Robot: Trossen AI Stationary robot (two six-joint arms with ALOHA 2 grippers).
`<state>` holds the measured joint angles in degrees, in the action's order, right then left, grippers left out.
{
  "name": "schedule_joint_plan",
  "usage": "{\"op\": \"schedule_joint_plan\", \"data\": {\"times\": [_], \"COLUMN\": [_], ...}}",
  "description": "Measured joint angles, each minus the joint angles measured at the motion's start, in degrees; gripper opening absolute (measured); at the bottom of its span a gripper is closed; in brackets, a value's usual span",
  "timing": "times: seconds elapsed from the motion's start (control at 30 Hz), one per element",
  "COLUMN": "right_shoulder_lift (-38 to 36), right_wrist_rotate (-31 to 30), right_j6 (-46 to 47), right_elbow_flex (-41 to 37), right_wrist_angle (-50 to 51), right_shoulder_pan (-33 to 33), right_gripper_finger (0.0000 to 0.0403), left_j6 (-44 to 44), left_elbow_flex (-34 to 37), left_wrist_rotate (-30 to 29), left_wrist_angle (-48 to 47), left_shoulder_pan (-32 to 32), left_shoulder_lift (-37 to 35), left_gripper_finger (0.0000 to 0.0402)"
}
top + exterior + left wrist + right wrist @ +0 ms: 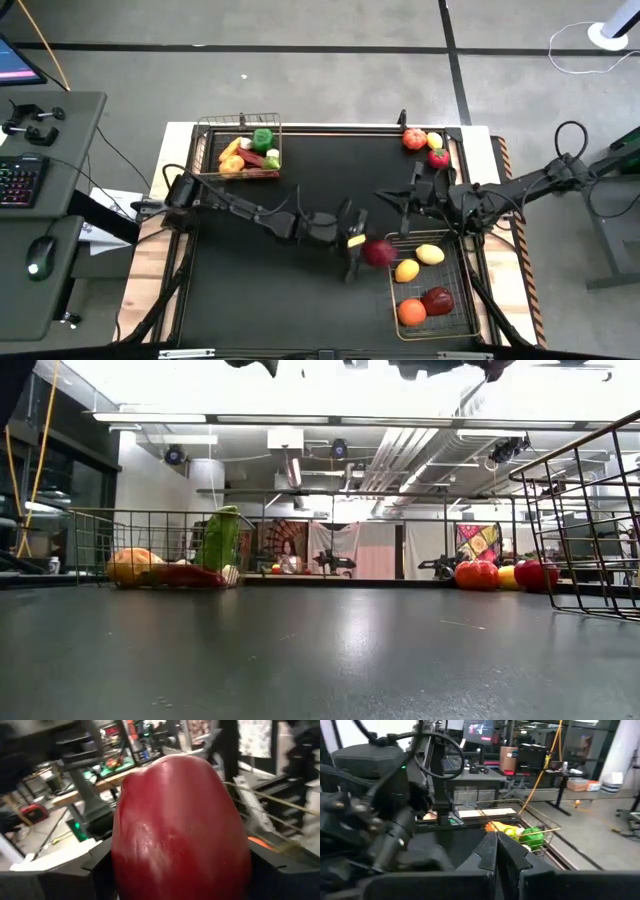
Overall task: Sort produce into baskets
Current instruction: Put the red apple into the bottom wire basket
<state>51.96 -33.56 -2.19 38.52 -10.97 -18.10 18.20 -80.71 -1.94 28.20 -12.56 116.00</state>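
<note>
The left gripper (362, 250) clamps a glossy dark-red toy apple (378, 252) between its two dark fingers (97, 865) and holds it in the air just at the upper-left corner of the larger silvery-grey wire-mesh basket (465, 330) — in the left wrist view the apple (180, 830) fills nearly the whole picture. Inside that basket lie two yellow toy lemons (418, 262), an orange toy fruit (411, 312) and a dark-red piece (438, 299). The right gripper (412, 192), its fingers (490, 852) pressed together on nothing, hangs over the black table mat (300, 310) just above the basket's far edge. Farther from the basket, at the mat's far-right corner, a red toy fruit (414, 139), a small yellow piece (434, 140) and a red pepper-like piece (438, 157) sit close together on the table. Well apart from the grey basket, at the mat's far-left corner, stands the smaller coppery-rimmed wire basket (238, 122), holding a green toy pepper (263, 139), orange-yellow pieces (231, 158) and a dark-red piece (252, 158) — the low view shows it across the mat with the green pepper (221, 538) upright among its contents.
</note>
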Motion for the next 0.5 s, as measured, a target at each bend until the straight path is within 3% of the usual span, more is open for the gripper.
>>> {"op": "schedule_joint_plan", "data": {"times": [0.2,0.5], "right_shoulder_lift": [0.00,0.00], "right_wrist_rotate": [-0.99,-0.97], "right_j6": [-0.86,-0.89], "right_elbow_flex": [0.00,0.00], "right_wrist_angle": [-0.40,-0.02], "right_shoulder_pan": [-0.05,-0.07], "right_gripper_finger": [0.0000,0.0000], "left_j6": [-2.64,2.24], "left_elbow_flex": [-5.83,-21.66], "left_wrist_rotate": [4.12,4.30], "left_wrist_angle": [-4.43,-12.77], "left_shoulder_pan": [2.14,0.86], "left_shoulder_lift": [6.60,16.00], "left_gripper_finger": [0.0276,0.0288]}}
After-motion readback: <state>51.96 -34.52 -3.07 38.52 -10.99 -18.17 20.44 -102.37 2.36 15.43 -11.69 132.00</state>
